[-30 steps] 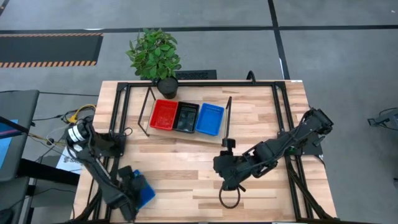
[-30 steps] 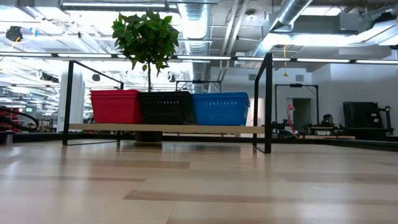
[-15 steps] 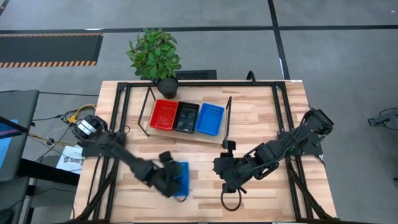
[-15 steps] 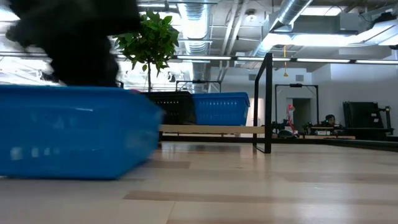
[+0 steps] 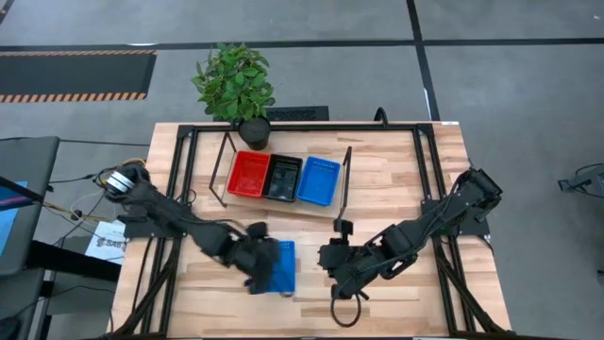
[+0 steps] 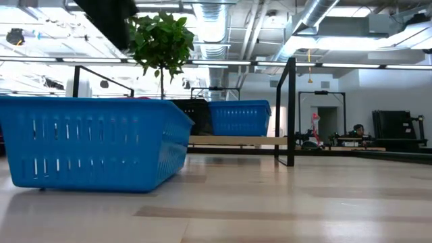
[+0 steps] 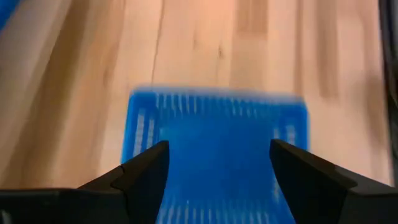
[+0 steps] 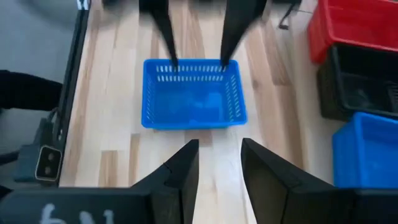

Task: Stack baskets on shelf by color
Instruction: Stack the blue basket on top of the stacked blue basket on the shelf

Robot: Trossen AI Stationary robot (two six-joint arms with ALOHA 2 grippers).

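- So the loose blue basket (image 5: 281,266) is now sitting flat on the tabletop (image 5: 396,189) in the lower middle of the high view. A second ago it was way down in the lower-left corner, getting carried in by the left arm.
- The left claw (image 5: 257,270) is hanging partly open above the basket, fingers clear of the wall, so to me it's looking released, not gripping.
- The right claw (image 5: 332,257) is waiting just right of the basket, pointing at it with fingers partly apart and nothing between them. I'm guessing a handoff is coming up.
- The shelf (image 5: 247,199), upper middle of the high view, is already carrying a red basket (image 5: 248,174), a black basket (image 5: 282,178) and another blue basket (image 5: 318,180) side by side. The loose one probably belongs on that right-hand blue one.
- Stuff in the way: the shelf's black end frame (image 5: 346,179) is standing right next to the blue stack, between it and the right arm. The potted plant (image 5: 235,83) is sitting behind the shelf, well out of the path.
- In the low view the loose basket is filling the left side and blocking the red one completely.
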